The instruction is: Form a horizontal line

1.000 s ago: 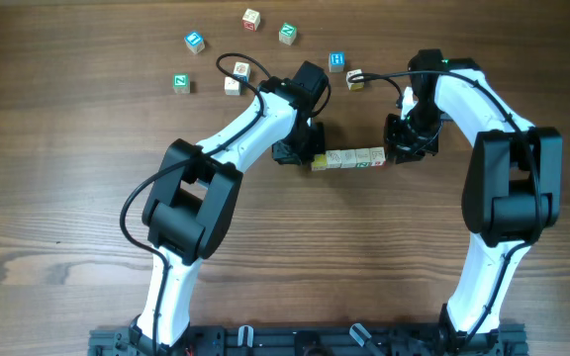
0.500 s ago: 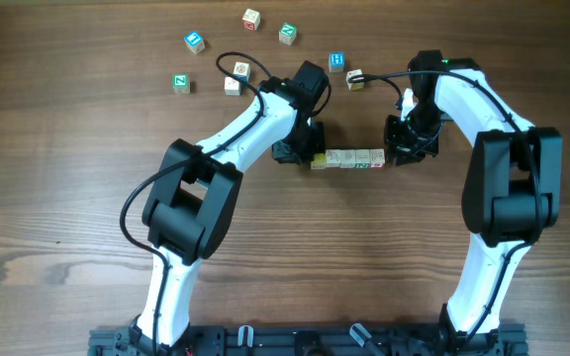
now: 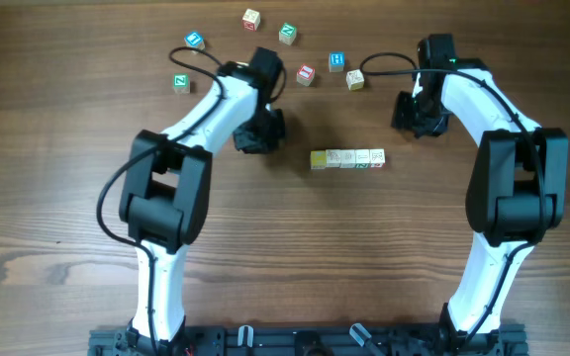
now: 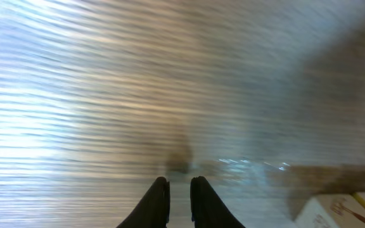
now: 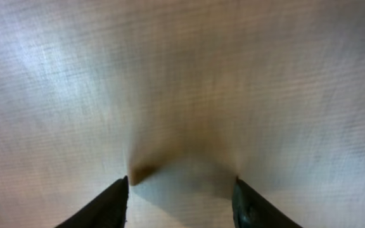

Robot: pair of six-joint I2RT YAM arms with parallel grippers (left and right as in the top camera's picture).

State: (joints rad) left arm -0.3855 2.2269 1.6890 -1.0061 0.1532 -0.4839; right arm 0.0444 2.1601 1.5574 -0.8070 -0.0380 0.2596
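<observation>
On the wooden counter [image 3: 67, 227], the left claw [image 4: 179, 185] is pinched nearly closed on nothing, and the right claw [image 5: 181, 196] is partly open and empty. The horizontal line [image 3: 347, 158] lies between them, touched by neither. It is probably light, rigid and only loosely abutted, so push squarely on its end faces.

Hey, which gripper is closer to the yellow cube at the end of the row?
Left. The left gripper sits just up-left of the yellow cube in the overhead view; the right gripper is past the row's other end, up-right.
</observation>
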